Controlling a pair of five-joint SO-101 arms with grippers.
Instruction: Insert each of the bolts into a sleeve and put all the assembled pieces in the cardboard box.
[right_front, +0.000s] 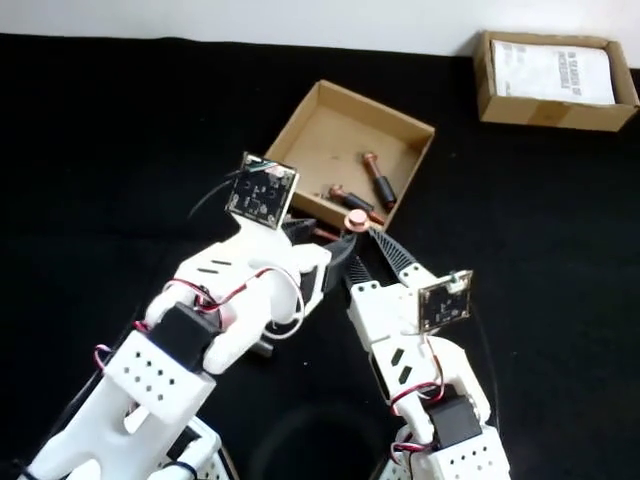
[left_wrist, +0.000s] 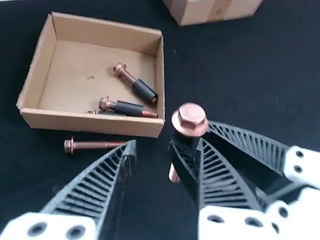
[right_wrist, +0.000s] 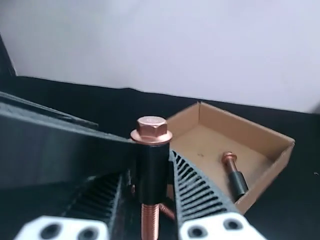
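My right gripper (right_wrist: 151, 170) is shut on a black sleeve (right_wrist: 151, 167) that stands upright with a copper bolt (right_wrist: 151, 129) through it. It holds the piece just off the front wall of the open cardboard box (right_front: 330, 135). The bolt's head (right_front: 354, 220) faces up. My left gripper (left_wrist: 152, 150) is open beside this piece, one finger (left_wrist: 200, 175) close against it. A loose bolt (left_wrist: 92, 145) lies on the black table in front of the box. Three assembled pieces (left_wrist: 132, 85) (left_wrist: 125, 107) lie inside the box (left_wrist: 85, 65).
A second cardboard box (right_front: 555, 105) with a printed sheet in it stands at the back right, at the table's far edge. Both arms crowd the table's middle front. The black table is open on the left and right.
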